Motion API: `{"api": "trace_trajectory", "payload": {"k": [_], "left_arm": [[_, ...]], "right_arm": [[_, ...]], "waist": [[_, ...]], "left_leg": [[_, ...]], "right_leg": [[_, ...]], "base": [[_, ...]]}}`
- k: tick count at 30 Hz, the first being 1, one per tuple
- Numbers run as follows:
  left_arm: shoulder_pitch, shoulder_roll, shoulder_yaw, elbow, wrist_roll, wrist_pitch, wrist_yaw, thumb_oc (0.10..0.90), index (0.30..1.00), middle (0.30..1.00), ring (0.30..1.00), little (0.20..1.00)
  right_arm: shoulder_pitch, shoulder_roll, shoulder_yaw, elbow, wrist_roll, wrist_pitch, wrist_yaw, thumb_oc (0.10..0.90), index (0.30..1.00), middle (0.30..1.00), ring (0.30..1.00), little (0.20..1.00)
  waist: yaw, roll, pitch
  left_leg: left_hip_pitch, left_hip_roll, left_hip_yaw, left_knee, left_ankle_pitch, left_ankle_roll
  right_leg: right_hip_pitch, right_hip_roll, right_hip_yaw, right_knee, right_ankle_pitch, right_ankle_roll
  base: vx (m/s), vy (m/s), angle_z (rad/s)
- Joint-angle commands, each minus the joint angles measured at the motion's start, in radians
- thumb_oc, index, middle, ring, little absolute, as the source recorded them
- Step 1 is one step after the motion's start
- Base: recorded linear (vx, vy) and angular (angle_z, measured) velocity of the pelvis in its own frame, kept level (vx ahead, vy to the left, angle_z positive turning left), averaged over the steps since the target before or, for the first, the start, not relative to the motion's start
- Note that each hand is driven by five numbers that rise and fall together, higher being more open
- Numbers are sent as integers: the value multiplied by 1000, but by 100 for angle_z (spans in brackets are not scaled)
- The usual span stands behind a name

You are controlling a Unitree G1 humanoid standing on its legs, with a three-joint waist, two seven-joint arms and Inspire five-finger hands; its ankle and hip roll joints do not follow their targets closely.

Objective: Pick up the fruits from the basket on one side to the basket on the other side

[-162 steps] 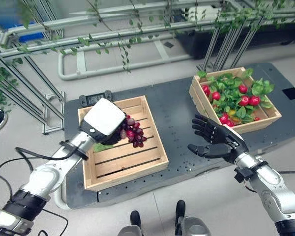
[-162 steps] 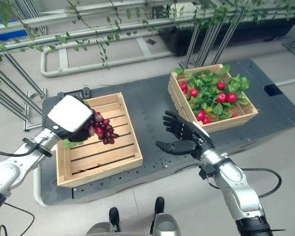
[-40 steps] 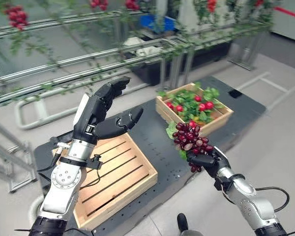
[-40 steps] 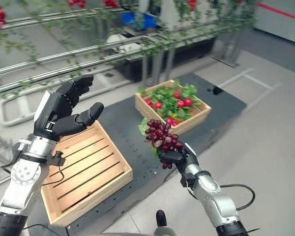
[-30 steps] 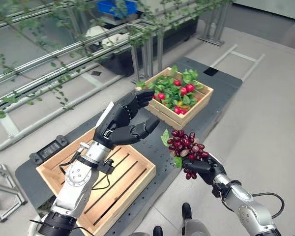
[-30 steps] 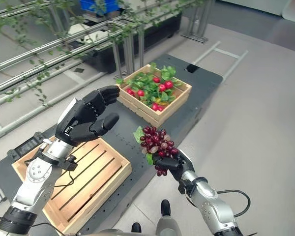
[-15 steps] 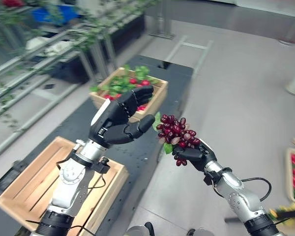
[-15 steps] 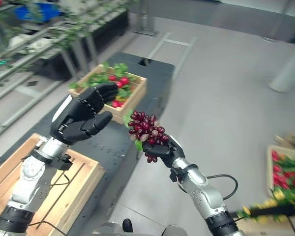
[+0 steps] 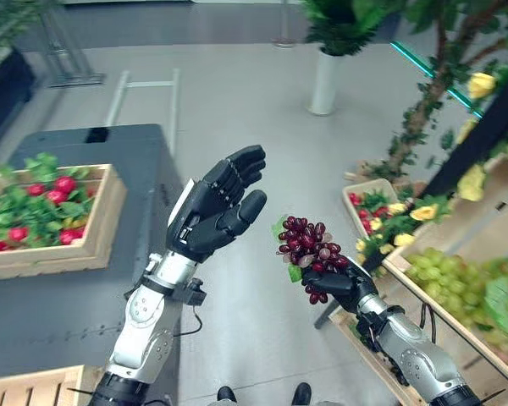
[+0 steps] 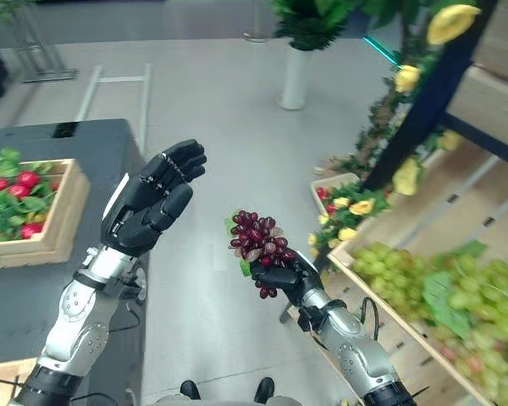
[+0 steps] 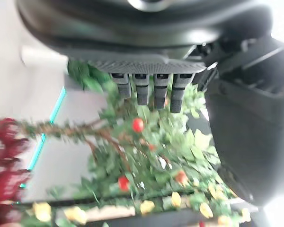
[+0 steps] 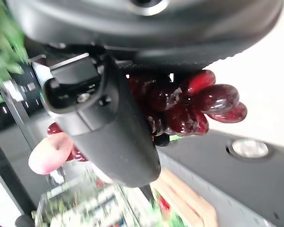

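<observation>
Right hand clasps the red grape bunch in mid-air, left hand spread empty; the seemingly low grip risks toppling.

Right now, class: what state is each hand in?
Left hand: open, holding nothing.
Right hand: shut on the bunch of red grapes.

No legible text or labels

A dark worktop is seen left of the raised left hand; a wooden crate of red fruit and leaves is carried on it. Beyond the hands, a white vase is stood on the grey floor.
</observation>
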Motion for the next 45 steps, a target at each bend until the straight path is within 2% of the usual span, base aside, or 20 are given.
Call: {"api": "trace_trajectory", "payload": {"k": [1,3,4,5,7,10,12,15,18,22,24,25,29,30,33,36,38,39,41,45], "left_arm": [[-119,11,11,-51,-79,-117,-14,800,900,900,900,900],[-112,-5,11,-49,-109,-97,-55,800,900,900,900,900],[-110,-6,12,-50,-107,-97,-52,800,900,900,900,900],[-103,-7,18,-51,-110,-98,-49,800,900,900,900,900],[-92,-7,37,-61,-133,-92,-46,800,900,900,900,900],[-68,-12,83,-83,-188,-65,-52,800,900,900,900,900],[-55,-24,97,-95,-180,-56,-55,800,900,900,900,900],[-47,-35,90,-101,-174,-41,-79,800,900,900,900,900],[-55,-23,73,-89,-185,-26,-92,800,900,900,900,900],[-53,-2,67,-87,-189,-15,-118,800,900,900,900,900],[-58,2,59,-84,-192,-20,-127,800,900,900,900,900],[-68,5,46,-78,-206,-22,-137,800,900,900,900,900],[-81,4,30,-75,-225,-19,-139,800,900,900,900,900],[-89,6,26,-73,-230,-11,-131,800,900,900,900,900],[-86,8,36,-64,-254,6,-138,800,900,900,900,900],[-81,3,41,-56,-285,22,-152,800,900,900,900,900],[-71,-1,48,-56,-289,21,-151,800,900,900,900,900],[-60,-8,56,-58,-292,21,-158,800,900,900,900,900],[-53,-11,61,-55,-289,15,-164,800,900,900,900,900],[-47,-29,68,-58,-331,21,-213,800,900,900,900,900]], "right_arm": [[-95,37,-86,-133,27,-158,76,400,300,300,300,300],[-81,33,-93,-120,27,-135,108,400,300,300,300,300],[-81,33,-92,-117,27,-131,115,400,300,300,300,300],[-87,25,-88,-101,31,-102,174,400,300,300,300,300],[-91,10,-85,-100,40,-51,228,400,300,300,300,300],[-93,-10,-80,-92,54,11,283,400,300,300,300,300],[-93,-9,-76,-89,49,27,302,400,300,300,300,300],[-77,4,-75,-87,39,54,300,400,300,300,300,300],[-55,16,-83,-76,31,74,319,400,300,300,300,300],[-31,33,-90,-53,34,87,324,400,300,300,300,300],[-24,36,-89,-45,24,91,331,400,300,300,300,300],[-22,36,-86,-29,12,91,329,400,300,300,300,300],[-24,39,-77,-11,7,100,323,400,300,300,300,300],[-28,39,-76,1,9,111,337,400,300,300,300,300],[-34,28,-64,12,0,125,360,400,300,300,300,300],[-37,28,-54,34,-13,130,379,400,300,300,300,300],[-37,32,-44,54,-26,126,392,400,300,300,300,300],[-38,38,-35,69,-53,129,415,400,300,300,300,300],[-34,36,-28,80,-77,130,439,400,300,300,300,300],[-38,26,-19,113,-100,135,466,400,300,300,300,300]], "waist": [[8,-11,-33],[15,-21,-35],[18,-22,-36],[33,-30,-40],[45,-39,-53],[67,-45,-64],[76,-44,-67],[62,-23,-79],[36,-6,-83],[24,3,-72],[21,5,-70],[17,6,-67],[17,1,-65],[20,-1,-60],[35,5,-59],[44,11,-62],[54,11,-63],[64,7,-66],[69,3,-70],[76,-17,-87]], "left_leg": [[-123,-13,-23,-14,40,-69],[-127,-32,-134,14,9,-57],[-126,-35,-157,16,4,-56],[-130,-52,-271,27,-2,-41],[-135,-79,-412,70,-32,-37],[-154,-140,-549,178,-103,-34],[-157,-171,-589,213,-133,-25],[-101,-167,-561,141,-127,-9],[-41,-168,-536,73,-128,10],[-5,-180,-528,19,-125,38],[1,-186,-526,6,-123,46],[6,-199,-522,-5,-125,56],[12,-215,-497,-9,-141,64],[19,-218,-470,-7,-154,66],[14,-206,-417,-5,-151,72],[6,-194,-394,-5,-144,80],[5,-187,-380,-9,-140,81],[9,-180,-365,-12,-139,77],[12,-170,-362,-16,-138,69],[20,-137,-343,-25,-129,41]], "right_leg": [[90,-33,-27,6,-54,73],[77,-28,21,6,-54,64],[76,-28,30,6,-55,63],[59,-27,82,6,-46,53],[46,-29,154,6,-42,48],[39,-40,246,6,-38,51],[38,-46,277,6,-37,57],[36,-51,286,6,-39,69],[20,-83,290,22,-21,108],[-28,-132,283,80,-2,150],[-45,-143,281,93,5,159],[-77,-164,278,106,29,172],[-108,-203,266,94,91,186],[-132,-220,237,109,117,191],[-139,-225,171,196,88,186],[-130,-231,150,273,58,173],[-109,-242,125,279,51,168],[-77,-254,96,251,46,166],[-41,-257,84,210,36,168],[23,-225,58,87,12,184]], "base": [[-98,-113,-18],[-68,-76,-27],[-63,-5,-50],[-43,27,-61],[-17,71,-88],[14,135,-97],[0,199,-101],[29,310,-112],[21,324,-47],[-40,286,-11],[-65,299,-13],[-62,263,-10],[-50,186,-33],[-47,94,-48],[-71,34,-70],[-72,-47,-59],[-78,-152,-35],[-73,-207,-31],[-30,-228,-28],[-34,-305,-34]]}}
